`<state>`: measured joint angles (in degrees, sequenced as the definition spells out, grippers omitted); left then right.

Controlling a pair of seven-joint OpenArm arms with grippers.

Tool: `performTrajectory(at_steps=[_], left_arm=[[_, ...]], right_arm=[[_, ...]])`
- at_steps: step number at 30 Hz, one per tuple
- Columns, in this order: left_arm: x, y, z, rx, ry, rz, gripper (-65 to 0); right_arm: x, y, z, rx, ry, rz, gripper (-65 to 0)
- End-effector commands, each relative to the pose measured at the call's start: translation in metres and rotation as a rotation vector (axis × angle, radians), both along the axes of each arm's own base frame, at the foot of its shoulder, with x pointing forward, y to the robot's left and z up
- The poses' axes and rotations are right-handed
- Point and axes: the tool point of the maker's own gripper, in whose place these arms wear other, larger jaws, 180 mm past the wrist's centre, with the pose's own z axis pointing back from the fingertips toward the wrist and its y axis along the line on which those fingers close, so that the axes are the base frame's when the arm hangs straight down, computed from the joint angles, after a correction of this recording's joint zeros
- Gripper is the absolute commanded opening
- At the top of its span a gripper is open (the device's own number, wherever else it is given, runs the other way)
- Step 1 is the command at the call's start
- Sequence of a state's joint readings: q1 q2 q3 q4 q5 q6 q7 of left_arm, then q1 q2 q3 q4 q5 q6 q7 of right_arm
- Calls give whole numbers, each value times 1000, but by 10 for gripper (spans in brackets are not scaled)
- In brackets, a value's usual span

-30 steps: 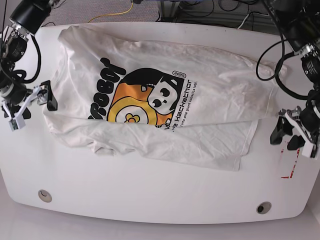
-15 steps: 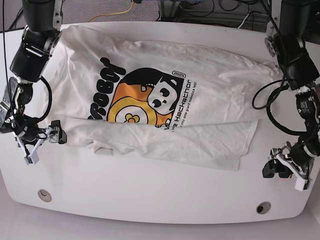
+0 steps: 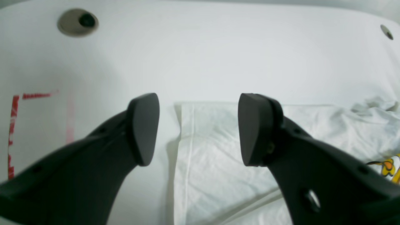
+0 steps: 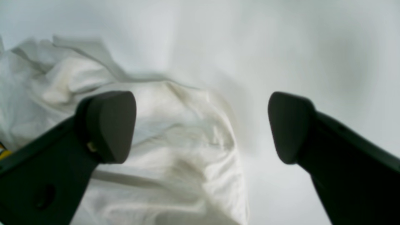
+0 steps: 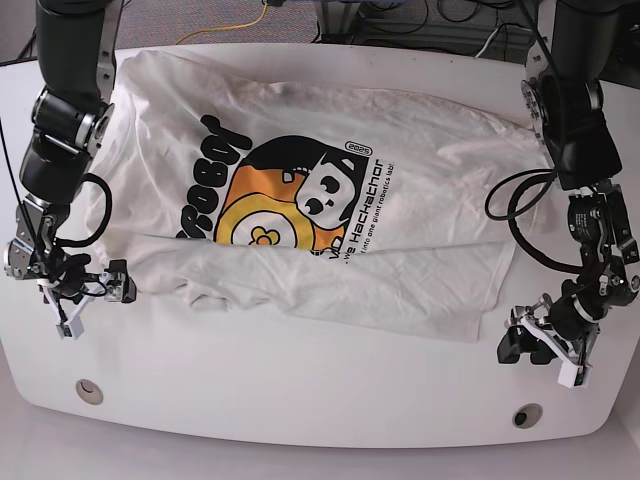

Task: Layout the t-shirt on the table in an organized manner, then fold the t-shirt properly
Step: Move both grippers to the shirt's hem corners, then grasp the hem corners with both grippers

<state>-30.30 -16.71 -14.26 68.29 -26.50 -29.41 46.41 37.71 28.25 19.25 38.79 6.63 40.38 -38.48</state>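
White glossy tabletop (image 5: pixel 300 385) fills the base view, its rounded near edge carrying two round grommet holes, one at seven o'clock (image 5: pixel 89 390) and one at five o'clock (image 5: pixel 527 415). Just above these, at the near corners of the cloth, sit the two grippers. The left gripper (image 5: pixel 540 350), at four o'clock in the base view, has its dark fingers spread wide with nothing between them; its wrist camera shows the fingertips (image 3: pixel 142 128) hovering over the straight hemmed corner of the t-shirt (image 3: pixel 218 162), with bare table and a red tape mark (image 3: pixel 12 131) to one side. The right gripper (image 5: pixel 92 298), at eight o'clock in the base view, is also spread to its widest and empty; its wrist view, which is blurred, shows one fingertip (image 4: pixel 109 125) over a rumpled fold of white fabric (image 4: pixel 175 137) and the other over bare table. Beyond the grippers, the white t-shirt (image 5: pixel 330 200) lies spread across the middle and far part of the table, print side up, with its near edge folded over itself in a wrinkled band. An orange, yellow and black cartoon print (image 5: pixel 290 200) with black lettering sits at the centre. At twelve o'clock, past the far table edge, cables (image 5: pixel 420 25) lie on the floor, among them a yellow one (image 5: pixel 235 25).
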Motion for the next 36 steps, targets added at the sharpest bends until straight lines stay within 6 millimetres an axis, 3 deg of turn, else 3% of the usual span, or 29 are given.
performTrajectory(at_steps=[1, 7, 17, 24, 26, 29, 36], left_arm=[[10, 8, 31, 12, -87, 10, -274], [3, 10, 16, 21, -58, 14, -275], [2, 11, 15, 22, -57, 15, -276], [2, 11, 15, 22, -57, 15, -276], [2, 11, 15, 22, -57, 15, -276], [1, 11, 14, 22, -54, 15, -276], [-5, 11, 2, 22, -30, 15, -276]], right_arm=[[6, -19, 10, 15, -49, -50, 0], [2, -19, -5, 67, -67, -83, 0], [-13, -13, -33, 115, -42, -107, 0], [-22, 6, -52, 139, -10, -89, -14], [-22, 7, -54, 142, -8, -88, -49], [-20, 16, -56, 154, -7, -79, -168], [-18, 22, -57, 163, -9, -73, -528]])
